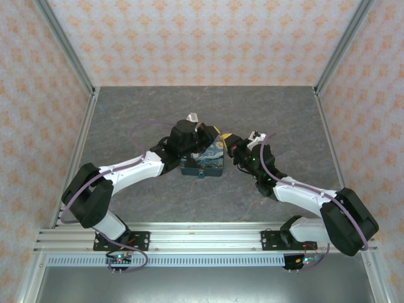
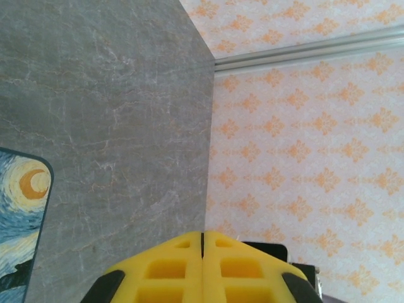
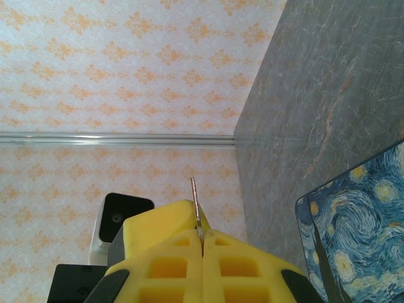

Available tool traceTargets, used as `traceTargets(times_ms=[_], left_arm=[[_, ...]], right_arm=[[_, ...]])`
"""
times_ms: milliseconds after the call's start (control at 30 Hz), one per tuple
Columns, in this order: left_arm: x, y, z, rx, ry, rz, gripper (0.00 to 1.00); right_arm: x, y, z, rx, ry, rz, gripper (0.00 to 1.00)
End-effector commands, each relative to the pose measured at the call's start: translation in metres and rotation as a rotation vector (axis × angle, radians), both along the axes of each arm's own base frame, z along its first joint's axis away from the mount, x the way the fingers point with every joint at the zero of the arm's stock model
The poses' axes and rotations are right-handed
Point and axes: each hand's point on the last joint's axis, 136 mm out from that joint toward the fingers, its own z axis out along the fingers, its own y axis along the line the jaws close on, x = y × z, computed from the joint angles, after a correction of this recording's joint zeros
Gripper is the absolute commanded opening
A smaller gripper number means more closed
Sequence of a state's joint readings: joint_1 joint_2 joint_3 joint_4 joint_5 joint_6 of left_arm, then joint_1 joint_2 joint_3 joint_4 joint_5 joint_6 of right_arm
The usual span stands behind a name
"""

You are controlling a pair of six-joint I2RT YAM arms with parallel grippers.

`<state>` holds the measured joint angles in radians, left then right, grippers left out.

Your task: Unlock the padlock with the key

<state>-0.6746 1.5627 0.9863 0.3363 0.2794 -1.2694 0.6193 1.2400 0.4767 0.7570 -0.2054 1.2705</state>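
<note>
Left wrist view: the left claw (image 2: 202, 268) is closed on the key, its two yellow pads pressed flat together along a thin seam. It hangs over the grey marbled bench (image 2: 113, 95). A corner of the Starry Night box (image 2: 19, 221) shows to the lower left of the claw, lying on the bench. Patterned orange-and-white walls stand beyond the box.

Right wrist view: the right claw (image 3: 202, 252) is closed on the key (image 3: 194, 202) — a thin metal strip pinched between the yellow pads, its free end sticking out past the fingertips. The box lies to the lower right of the claw, and the key is clear of it.

Top external view: the box sits about mid-bench, with both arms reaching in toward it. The left claw is above the box's far right corner and the right claw is just beside the box's right edge. The padlock (image 1: 202, 175) is a tiny teal-dark piece at the middle of the box's near edge — too small to tell whether its shackle is open.
</note>
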Motion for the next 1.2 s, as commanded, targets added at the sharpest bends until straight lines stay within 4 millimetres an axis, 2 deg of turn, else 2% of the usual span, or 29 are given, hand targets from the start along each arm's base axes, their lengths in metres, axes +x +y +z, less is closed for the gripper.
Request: traceTargets(times_ms=[0,33,100,167,333,467,600,667,833,900,933,1100,1167], left_arm=[[-0.001,-0.01,-0.004,-0.01,-0.011,-0.017,0.0],[-0.001,-0.009,-0.005,-0.007,-0.013,-0.016,0.0],[0.001,-0.006,-0.004,0.009,-0.026,-0.018,0.0],[0.003,0.001,0.0,0.028,-0.044,-0.021,0.0],[0.01,0.019,0.018,0.044,-0.116,-0.068,0.0],[0.009,0.025,0.038,0.052,-0.197,-0.141,0.0],[0.004,0.024,0.056,0.068,-0.291,-0.221,0.0],[0.0,0.023,0.064,0.064,-0.325,-0.254,0.0],[-0.005,0.018,0.075,0.035,-0.361,-0.292,0.0],[-0.004,0.017,0.076,0.008,-0.358,-0.285,0.0],[-0.003,0.017,0.076,-0.009,-0.352,-0.282,0.0],[0.005,0.015,0.075,-0.111,-0.329,-0.238,0.0],[0.008,0.015,0.074,-0.135,-0.322,-0.223,0.0]], right_arm=[[-0.001,0.002,0.014,0.025,-0.039,0.002,0.0],[-0.001,-0.001,0.013,0.02,-0.035,-0.003,0.08],[-0.001,-0.01,0.01,0.007,-0.023,-0.016,0.34],[-0.005,-0.026,0.008,-0.017,-0.023,-0.031,0.5],[-0.017,-0.068,0.003,-0.151,-0.009,-0.067,0.67],[-0.02,-0.074,0.014,-0.234,-0.048,-0.008,0.78],[-0.018,-0.056,0.031,-0.269,-0.104,0.1,0.77],[-0.015,-0.046,0.043,-0.255,-0.142,0.148,0.72],[-0.006,-0.028,0.072,-0.213,-0.231,0.218,0.46],[0.0,-0.026,0.077,-0.193,-0.238,0.213,0.35],[0.003,-0.025,0.079,-0.178,-0.242,0.21,0.32],[0.017,-0.017,0.081,-0.065,-0.237,0.18,0.32],[0.021,-0.013,0.078,-0.036,-0.231,0.171,0.37]])
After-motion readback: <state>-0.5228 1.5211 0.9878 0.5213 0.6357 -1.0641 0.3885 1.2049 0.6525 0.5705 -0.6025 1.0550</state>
